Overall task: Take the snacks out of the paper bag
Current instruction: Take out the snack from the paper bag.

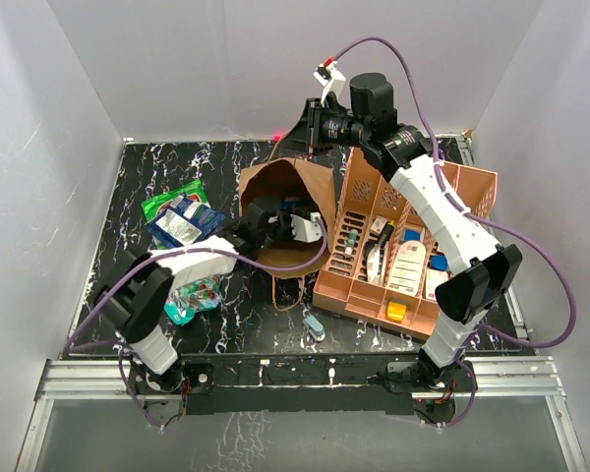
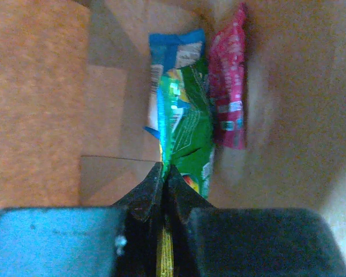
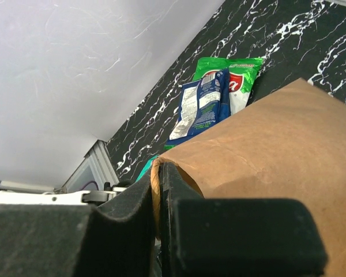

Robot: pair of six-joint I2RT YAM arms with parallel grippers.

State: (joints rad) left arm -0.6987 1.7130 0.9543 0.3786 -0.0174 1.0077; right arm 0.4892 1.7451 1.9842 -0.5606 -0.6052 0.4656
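Observation:
The brown paper bag (image 1: 310, 182) lies on its side, its mouth towards the left arm. My left gripper (image 1: 297, 224) reaches into the mouth. In the left wrist view it (image 2: 164, 171) is shut on the near edge of a green packet (image 2: 189, 135). A blue packet (image 2: 176, 55) and a pink-red packet (image 2: 230, 92) lie beside it inside the bag. My right gripper (image 3: 160, 173) is shut on the bag's twisted paper edge at the back (image 1: 290, 149) and holds the bag (image 3: 265, 156) up. A green packet (image 1: 169, 201), a blue packet (image 1: 189, 225) and a teal packet (image 1: 192, 298) lie on the table to the left.
The orange slotted tray (image 1: 472, 187) with small items stands right of the bag, under the right arm. A pale-blue capsule (image 1: 315, 326) and a loose bag handle (image 1: 290, 295) lie at the front. The blue (image 3: 200, 104) and green (image 3: 242, 72) packets show beyond the bag.

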